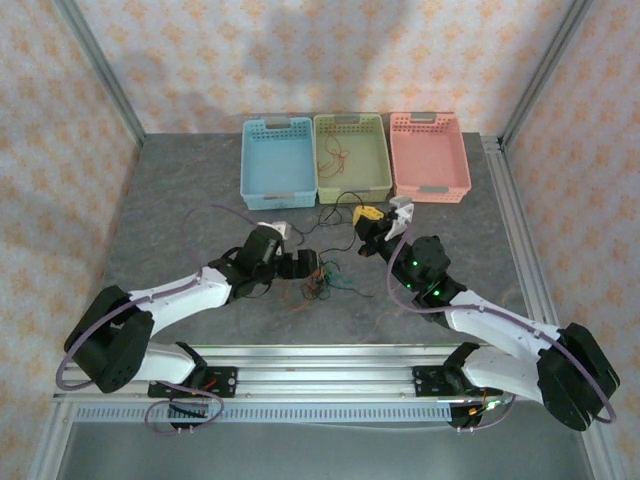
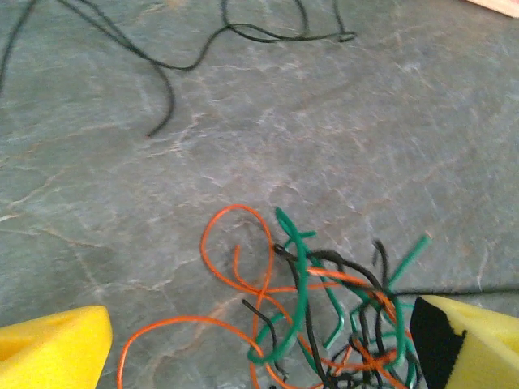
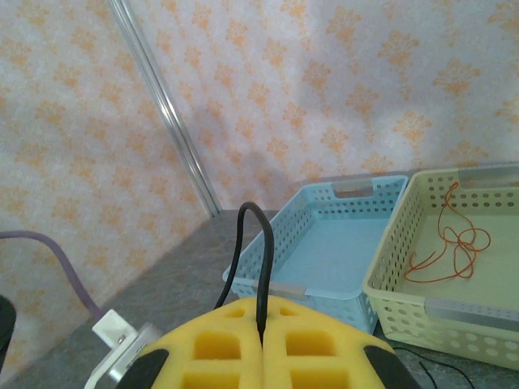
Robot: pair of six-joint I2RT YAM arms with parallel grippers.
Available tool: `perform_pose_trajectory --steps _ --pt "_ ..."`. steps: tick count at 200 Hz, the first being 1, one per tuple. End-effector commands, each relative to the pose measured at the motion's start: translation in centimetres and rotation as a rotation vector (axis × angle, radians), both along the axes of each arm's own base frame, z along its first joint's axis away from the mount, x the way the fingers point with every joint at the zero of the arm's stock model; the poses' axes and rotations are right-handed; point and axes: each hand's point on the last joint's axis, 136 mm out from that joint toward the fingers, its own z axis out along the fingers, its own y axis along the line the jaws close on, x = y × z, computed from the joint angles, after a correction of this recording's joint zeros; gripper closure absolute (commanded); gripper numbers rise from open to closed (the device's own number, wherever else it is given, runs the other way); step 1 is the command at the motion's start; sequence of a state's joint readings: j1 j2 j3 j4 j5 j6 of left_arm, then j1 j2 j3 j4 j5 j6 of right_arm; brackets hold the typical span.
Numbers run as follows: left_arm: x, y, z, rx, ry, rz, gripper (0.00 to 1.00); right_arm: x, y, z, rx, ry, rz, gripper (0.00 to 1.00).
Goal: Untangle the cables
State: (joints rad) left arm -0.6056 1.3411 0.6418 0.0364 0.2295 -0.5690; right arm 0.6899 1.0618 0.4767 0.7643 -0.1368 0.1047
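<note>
Now L gripper (image 2: 259, 356) gapes, cable tangle (image 2: 324, 316) between pads (image 2: 57, 348), maybe touching 1; R gripper (image 3: 261, 344) clamps black cable (image 3: 258, 243).

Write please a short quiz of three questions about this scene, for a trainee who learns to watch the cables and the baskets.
1. True or false: a red-orange cable lies inside the green basket.
2. The right jaws are shut on: A) a black cable; B) a green cable; C) nothing.
3. Name the three cable colours in the tangle near the open left jaws.
Key: 1 true. 2 A. 3 red-orange, green, black.
</note>
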Motion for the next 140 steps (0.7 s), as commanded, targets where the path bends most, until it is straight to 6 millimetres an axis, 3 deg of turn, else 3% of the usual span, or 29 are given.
perform_pose_trajectory --steps 1,62,109,140 --pt "-0.1 -1.7 1.8 -0.007 -0.094 -0.089 0.04 0.0 -0.6 0.6 0.037 -0.005 -0.018 1.00" --pt "-2.8 -3.6 2.3 0.042 -0.187 -0.225 0.07 0.5 -0.4 -0.1 0.038 0.031 -0.008 1.00" --pt "1.6 -3.5 4.3 0.187 -0.272 -0.118 0.14 0.0 0.4 0.1 0.052 0.029 0.048 1.00" --pt "4.0 -4.6 3.2 0.242 -0.292 -0.106 0.19 -0.4 0.1 1.0 0.064 0.024 0.056 1.00"
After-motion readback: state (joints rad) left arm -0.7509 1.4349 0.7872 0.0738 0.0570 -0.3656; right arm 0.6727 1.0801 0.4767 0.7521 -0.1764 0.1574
